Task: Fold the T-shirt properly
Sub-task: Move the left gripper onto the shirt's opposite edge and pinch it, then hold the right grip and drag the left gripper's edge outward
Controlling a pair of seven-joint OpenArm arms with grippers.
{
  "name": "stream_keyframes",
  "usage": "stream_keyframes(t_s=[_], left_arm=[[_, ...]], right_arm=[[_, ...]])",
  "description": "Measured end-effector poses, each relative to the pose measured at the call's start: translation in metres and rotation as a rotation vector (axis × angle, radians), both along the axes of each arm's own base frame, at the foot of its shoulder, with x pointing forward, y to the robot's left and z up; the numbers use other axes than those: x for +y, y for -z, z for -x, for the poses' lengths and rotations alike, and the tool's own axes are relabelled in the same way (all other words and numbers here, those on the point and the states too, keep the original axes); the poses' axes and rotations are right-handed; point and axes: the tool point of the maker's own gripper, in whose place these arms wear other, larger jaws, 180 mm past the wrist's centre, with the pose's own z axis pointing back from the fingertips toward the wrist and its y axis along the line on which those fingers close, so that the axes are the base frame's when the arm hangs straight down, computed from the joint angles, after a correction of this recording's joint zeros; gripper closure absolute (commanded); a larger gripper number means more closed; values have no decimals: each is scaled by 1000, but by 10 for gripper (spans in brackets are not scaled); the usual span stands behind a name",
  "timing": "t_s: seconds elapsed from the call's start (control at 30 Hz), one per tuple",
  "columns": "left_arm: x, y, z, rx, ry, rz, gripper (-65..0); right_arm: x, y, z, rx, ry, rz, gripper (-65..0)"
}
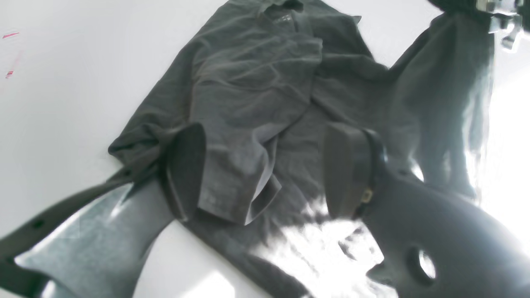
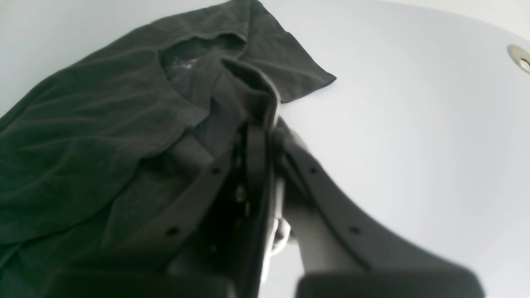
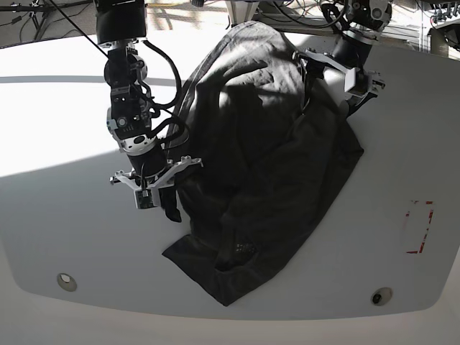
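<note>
So the T-shirt (image 3: 266, 180) is sprawled in a big rumpled heap across the middle of the white surface (image 3: 65, 230), collar end toward the near edge, nowhere near a tidy fold yet. The right hand (image 2: 258, 111) is clenched on a bunched bit of fabric close to the neckline, and you can see cloth wrapped up over its tip in its own camera. The left hand (image 1: 265, 169) is partly open over the far end of the shirt, a loose folded flap sitting well below its fingers (image 1: 186, 165), gripping nothing.

What worries me: the right one looks like it's got more than one layer pinched. Pull from there and I'd guess the whole lump drags along instead of spreading out. And if the left closes where it is, it probably grabs only air above that doubled flap rather than a clean hem, so the creases just stay in. Shirt's also pretty close to the far edge.
</note>
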Motion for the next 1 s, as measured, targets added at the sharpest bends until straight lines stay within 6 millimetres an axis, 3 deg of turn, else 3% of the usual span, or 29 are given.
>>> stream_keyframes(t_s=[0.13,0.23,0.37,0.67,1.0], left_arm=[[-11,34,2,154,37,-7,-417],[-13,32,3,146,37,11,-416],[-12,35,4,162,36,6,-416],[6,39,4,173,-2,-39,-418],[36,59,2,241,-87,-67,-416]], right_arm=[[3,10,6,26,5,-9,-1],[6,23,13,69,-8,-5,-2],[6,22,12,66,-7,-3,0],[-2,16,6,47,9,2,0],[-2,22,10,65,8,3,0]])
